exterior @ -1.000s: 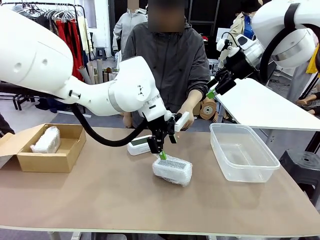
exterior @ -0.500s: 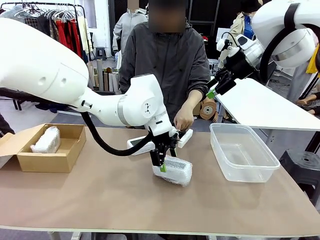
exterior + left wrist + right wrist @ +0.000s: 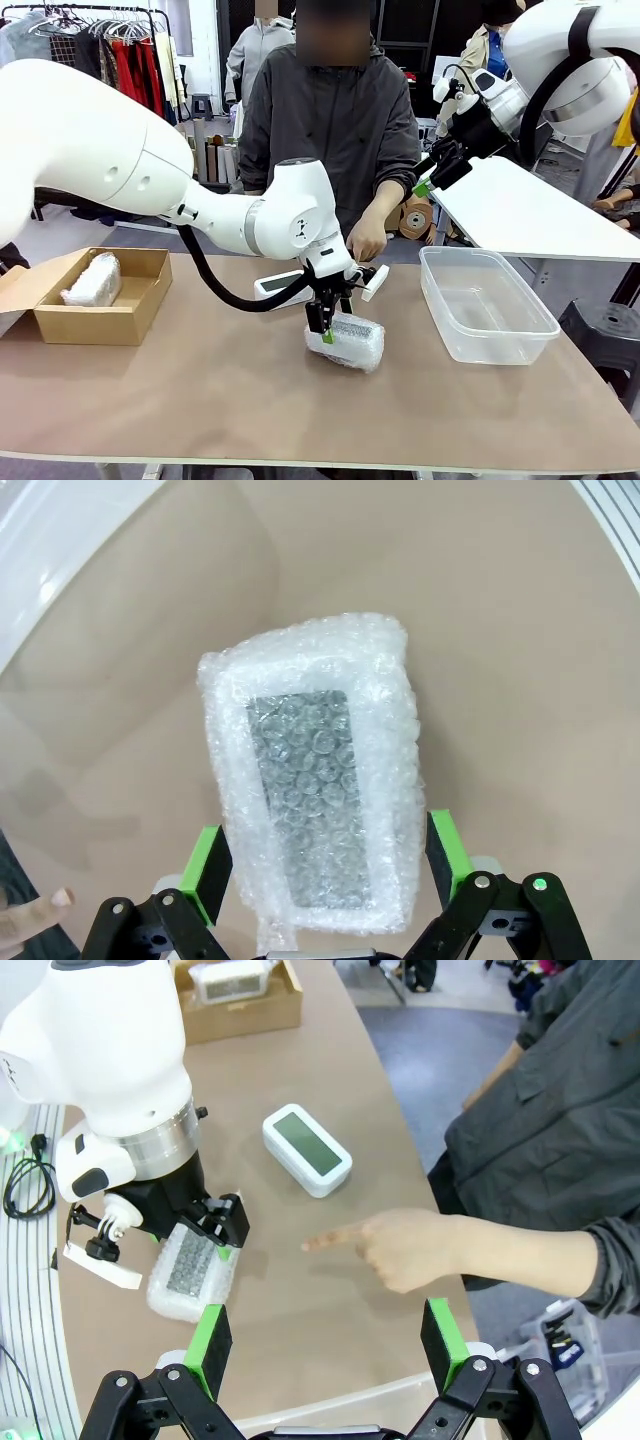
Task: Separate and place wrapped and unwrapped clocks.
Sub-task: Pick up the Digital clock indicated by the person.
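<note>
Pads on your left pincer (image 3: 327, 333) stand one to each side of a wrapped clock (image 3: 347, 342) that lies flat near the middle of the tabletop (image 3: 200, 400). From the left wrist you look straight down on it, its grey screen dim under the crinkled bubble plastic. The jaws are spread wide around the near end of the bundle and are not squeezed on it, so you have no grip on it yet. Your right pincer (image 3: 425, 185) hangs high at the right, well above the tabletop, its fingers wide apart with nothing between them. Just behind your left wrist, toward the far edge, the bare clock (image 3: 278, 288) lies face up, its grey-green screen plain from the right wrist and partly hidden by the arm's black cable from the front. The person's hand (image 3: 367, 238) hovers just beyond your left pincer, index finger stretched out over the tabletop. At the left end a cardboard box (image 3: 100, 325) sits open with a second wrapped clock (image 3: 92, 280) lying inside it. At the right end stands a clear tub (image 3: 487, 305), well apart from the bundle under your left pincer.
</note>
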You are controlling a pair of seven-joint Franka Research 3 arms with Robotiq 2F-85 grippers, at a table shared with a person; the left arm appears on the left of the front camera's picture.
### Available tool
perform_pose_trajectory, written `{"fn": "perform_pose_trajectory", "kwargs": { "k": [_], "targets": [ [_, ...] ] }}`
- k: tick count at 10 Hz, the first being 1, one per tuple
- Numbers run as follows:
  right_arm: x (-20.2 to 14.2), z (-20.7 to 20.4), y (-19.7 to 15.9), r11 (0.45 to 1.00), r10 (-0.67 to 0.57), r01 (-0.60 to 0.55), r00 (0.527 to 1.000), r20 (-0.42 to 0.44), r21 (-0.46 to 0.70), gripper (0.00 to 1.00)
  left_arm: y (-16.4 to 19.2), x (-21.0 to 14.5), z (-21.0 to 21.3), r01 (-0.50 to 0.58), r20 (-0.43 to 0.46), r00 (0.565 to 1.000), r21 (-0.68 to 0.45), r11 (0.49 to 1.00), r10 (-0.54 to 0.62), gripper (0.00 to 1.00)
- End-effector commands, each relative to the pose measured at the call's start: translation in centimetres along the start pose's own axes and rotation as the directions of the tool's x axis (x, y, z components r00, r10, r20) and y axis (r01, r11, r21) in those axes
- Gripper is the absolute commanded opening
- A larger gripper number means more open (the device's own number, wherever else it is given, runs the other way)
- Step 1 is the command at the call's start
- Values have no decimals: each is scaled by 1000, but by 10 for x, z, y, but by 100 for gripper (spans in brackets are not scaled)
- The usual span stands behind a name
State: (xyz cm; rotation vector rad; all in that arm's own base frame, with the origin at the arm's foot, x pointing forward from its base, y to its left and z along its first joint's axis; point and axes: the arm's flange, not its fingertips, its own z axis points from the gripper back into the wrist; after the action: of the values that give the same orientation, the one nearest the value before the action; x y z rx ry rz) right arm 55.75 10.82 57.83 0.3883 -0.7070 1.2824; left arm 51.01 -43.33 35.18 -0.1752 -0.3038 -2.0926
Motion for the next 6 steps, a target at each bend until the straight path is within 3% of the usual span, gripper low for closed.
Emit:
{"fn": "perform_pose_trajectory", "kwargs": {
  "k": [1,6],
  "targets": [
    [0,1,1,1000,3,-3,1000,-4,-6,100,2,2,-1,-20,-11,1000,15,1000,20,100],
    [0,1,1,1000,3,-3,1000,-4,-6,100,1,3,-14,-29,5,1000,-13,1000,29,100]
  ]
}}
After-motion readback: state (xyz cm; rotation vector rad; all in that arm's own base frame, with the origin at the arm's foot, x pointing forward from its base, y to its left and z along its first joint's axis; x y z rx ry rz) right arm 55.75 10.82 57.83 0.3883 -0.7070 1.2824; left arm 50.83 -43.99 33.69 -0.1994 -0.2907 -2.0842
